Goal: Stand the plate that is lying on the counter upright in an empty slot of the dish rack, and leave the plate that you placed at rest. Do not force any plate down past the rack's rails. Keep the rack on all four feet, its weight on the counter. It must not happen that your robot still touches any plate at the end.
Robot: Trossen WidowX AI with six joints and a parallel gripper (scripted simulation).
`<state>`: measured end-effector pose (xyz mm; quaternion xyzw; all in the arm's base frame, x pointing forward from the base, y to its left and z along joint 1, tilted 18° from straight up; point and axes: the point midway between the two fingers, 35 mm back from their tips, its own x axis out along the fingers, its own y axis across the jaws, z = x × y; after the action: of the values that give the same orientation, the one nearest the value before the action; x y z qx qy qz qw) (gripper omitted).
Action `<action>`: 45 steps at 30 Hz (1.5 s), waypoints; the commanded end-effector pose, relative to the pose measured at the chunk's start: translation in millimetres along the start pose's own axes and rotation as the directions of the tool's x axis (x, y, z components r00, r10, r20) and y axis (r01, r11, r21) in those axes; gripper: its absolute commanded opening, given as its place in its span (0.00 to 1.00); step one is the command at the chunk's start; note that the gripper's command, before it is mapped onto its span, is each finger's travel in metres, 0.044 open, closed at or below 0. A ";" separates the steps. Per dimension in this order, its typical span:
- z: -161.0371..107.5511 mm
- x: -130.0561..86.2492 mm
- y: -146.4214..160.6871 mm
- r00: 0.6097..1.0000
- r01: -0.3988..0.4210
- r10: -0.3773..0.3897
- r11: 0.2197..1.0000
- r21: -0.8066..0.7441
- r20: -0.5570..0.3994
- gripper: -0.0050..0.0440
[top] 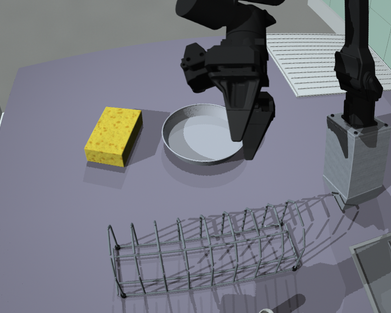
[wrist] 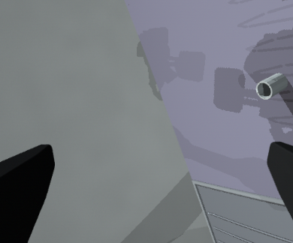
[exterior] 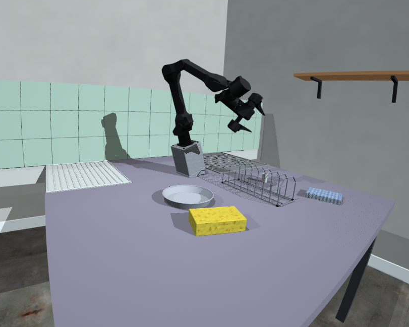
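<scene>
one plate (exterior: 187,196) lies flat on the tabletop (exterior: 131,268) well below the hand (exterior: 248,116), which hangs empty with fingers spread wide, nearer the rack (exterior: 277,195).

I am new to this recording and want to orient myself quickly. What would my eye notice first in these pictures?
The black arm stands out most: its open gripper hangs empty, high above the counter, nearer the wire dish rack than the plate. Next comes the bright yellow sponge near the front, beside the pale plate lying flat in the middle. The rack's slots hold no plates.
</scene>
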<state>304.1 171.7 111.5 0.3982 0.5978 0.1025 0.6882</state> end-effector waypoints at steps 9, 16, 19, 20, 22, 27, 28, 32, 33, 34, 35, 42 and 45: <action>32.7 -23.2 -38.6 0.992 0.070 -0.035 0.951 -0.300 0.122 1.00; 52.2 -41.2 -67.0 0.976 0.166 -0.071 0.856 -0.490 0.207 1.00; 59.2 -49.2 -79.6 0.966 0.214 -0.089 0.800 -0.561 0.241 1.00; 61.4 -52.0 -83.9 0.963 0.230 -0.096 0.779 -0.583 0.252 1.00; 65.5 -57.4 -92.5 0.956 0.263 -0.109 0.735 -0.625 0.274 1.00; 70.9 -65.8 -105.6 0.943 0.311 -0.130 0.663 -0.681 0.305 1.00; 72.5 -68.6 -110.0 0.939 0.327 -0.137 0.637 -0.698 0.315 1.00; 78.1 -79.8 -127.7 0.920 0.387 -0.168 0.527 -0.757 0.353 1.00; 79.2 -82.6 -132.1 0.915 0.400 -0.176 0.498 -0.769 0.362 1.00; 80.3 -85.5 -136.6 0.910 0.413 -0.184 0.468 -0.781 0.371 1.00; 81.2 -88.3 -141.1 0.905 0.426 -0.192 0.438 -0.792 0.380 1.00; 84.6 -102.5 -163.6 0.877 0.475 -0.235 0.279 -0.835 0.420 1.00; 85.5 -110.9 -177.1 0.858 0.493 -0.262 0.180 -0.851 0.441 1.00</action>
<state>299.6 -38.5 75.5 -0.2033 0.4312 0.2180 0.8516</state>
